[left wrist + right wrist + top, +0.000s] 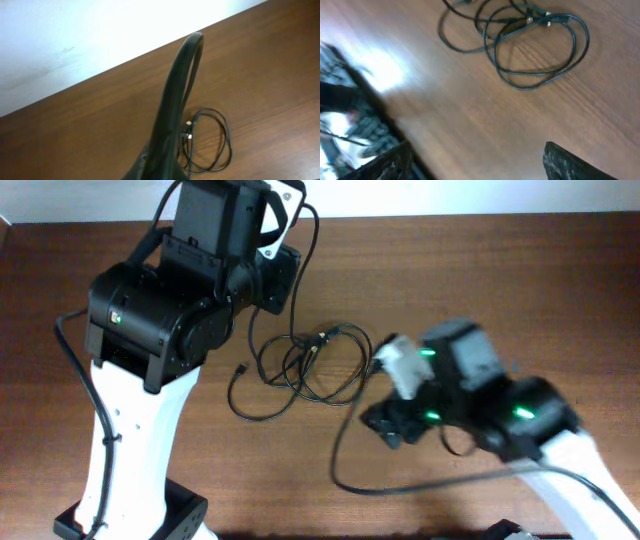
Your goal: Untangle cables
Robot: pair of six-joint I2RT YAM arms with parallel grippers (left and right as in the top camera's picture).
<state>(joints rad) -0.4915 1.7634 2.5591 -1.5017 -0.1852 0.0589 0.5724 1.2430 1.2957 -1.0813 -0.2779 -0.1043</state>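
Observation:
A tangle of thin black cables with small plug ends lies in loose loops on the brown table's middle. It shows in the left wrist view and the right wrist view. My left gripper hangs above and behind the tangle. Its fingers are closed on a black cable of the tangle, which appears as one dark narrow loop. My right gripper is to the right of and in front of the tangle. It is blurred, open wide and empty, over bare wood.
The left arm's large black body and white base fill the table's left side. A long black cable from the right arm loops over the front middle. The table's far edge meets a white wall.

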